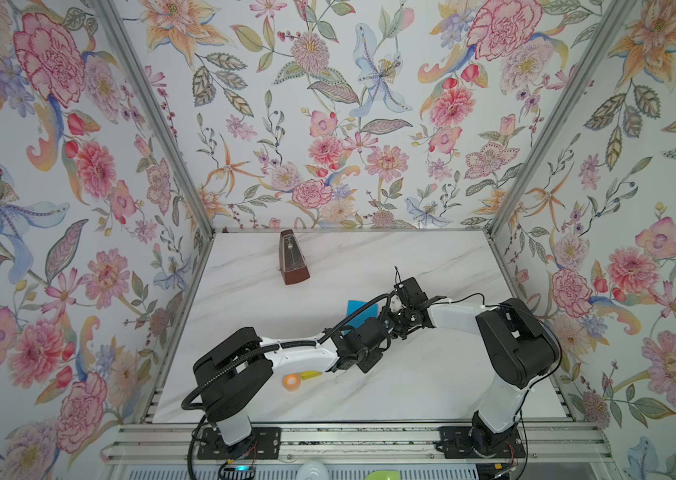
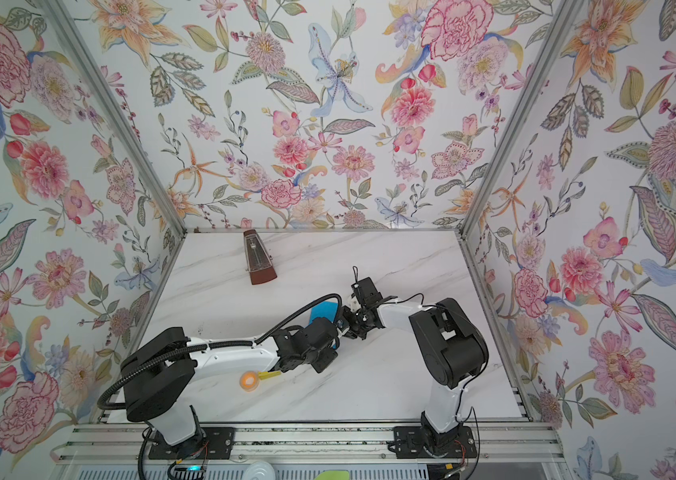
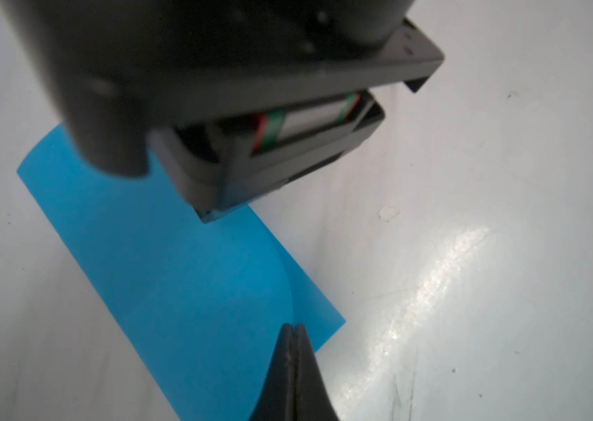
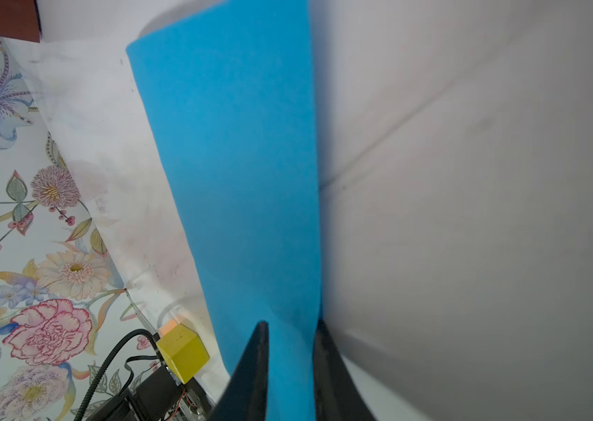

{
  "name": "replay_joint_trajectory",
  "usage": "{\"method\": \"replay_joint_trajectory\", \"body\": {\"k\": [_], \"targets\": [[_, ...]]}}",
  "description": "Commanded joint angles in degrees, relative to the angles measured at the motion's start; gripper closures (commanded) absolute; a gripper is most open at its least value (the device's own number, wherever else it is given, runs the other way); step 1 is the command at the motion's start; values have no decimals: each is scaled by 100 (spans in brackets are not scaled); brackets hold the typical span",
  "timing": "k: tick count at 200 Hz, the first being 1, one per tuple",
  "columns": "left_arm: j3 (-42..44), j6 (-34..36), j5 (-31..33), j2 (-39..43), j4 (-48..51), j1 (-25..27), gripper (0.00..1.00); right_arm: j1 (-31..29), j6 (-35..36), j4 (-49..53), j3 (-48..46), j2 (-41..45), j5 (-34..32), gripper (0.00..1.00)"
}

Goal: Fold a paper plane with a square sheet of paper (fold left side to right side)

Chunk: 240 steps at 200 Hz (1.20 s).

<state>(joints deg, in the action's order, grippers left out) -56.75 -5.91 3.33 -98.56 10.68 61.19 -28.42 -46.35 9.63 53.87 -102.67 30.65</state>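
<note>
The square sheet of paper [image 1: 362, 309] [image 2: 323, 312] is bright blue and lies mid-table, bent over on itself into a loose curved flap, partly hidden under both wrists. In the left wrist view the sheet [image 3: 178, 273] shows its upper layer's curved edge running into my left gripper [image 3: 293, 327], which is shut on the sheet's edge near a corner. In the right wrist view the sheet [image 4: 236, 182] stretches away from my right gripper [image 4: 291, 324], whose fingers stand open with blue paper between them. The paper plane is not yet folded.
A brown metronome [image 1: 292, 259] [image 2: 259, 259] lies at the back left of the marble table [image 1: 432, 382]. An orange tape roll [image 1: 291, 381] and a small yellow block [image 1: 311, 375] [image 4: 182, 351] sit under the left forearm. Floral walls close in three sides.
</note>
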Motion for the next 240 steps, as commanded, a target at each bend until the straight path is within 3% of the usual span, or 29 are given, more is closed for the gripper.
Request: {"method": "replay_joint_trajectory", "body": {"k": [1,49,91,115,155,240], "targets": [[-113,-402,-440,16,-149,7,100,230,446,892,-17,570,-399,67],[-569,-1089,-852,-341,-380,-38,100,638,639,1338,-646,1773,-630,63],[-785,-1758,-1131,-593,-657,-190,100,716,561,1093,-1346,2222,-494,78],[-634,-2045,-1399,-599,-1004,-290,100,689,306,310,-1745,2194,-26,85],[-408,-2312,-1564,-550,-1342,-360,100,571,31,-564,-1984,1914,316,88],[-97,-2398,-1754,-406,-1501,-523,100,539,201,-693,-2047,1154,41,90]]}}
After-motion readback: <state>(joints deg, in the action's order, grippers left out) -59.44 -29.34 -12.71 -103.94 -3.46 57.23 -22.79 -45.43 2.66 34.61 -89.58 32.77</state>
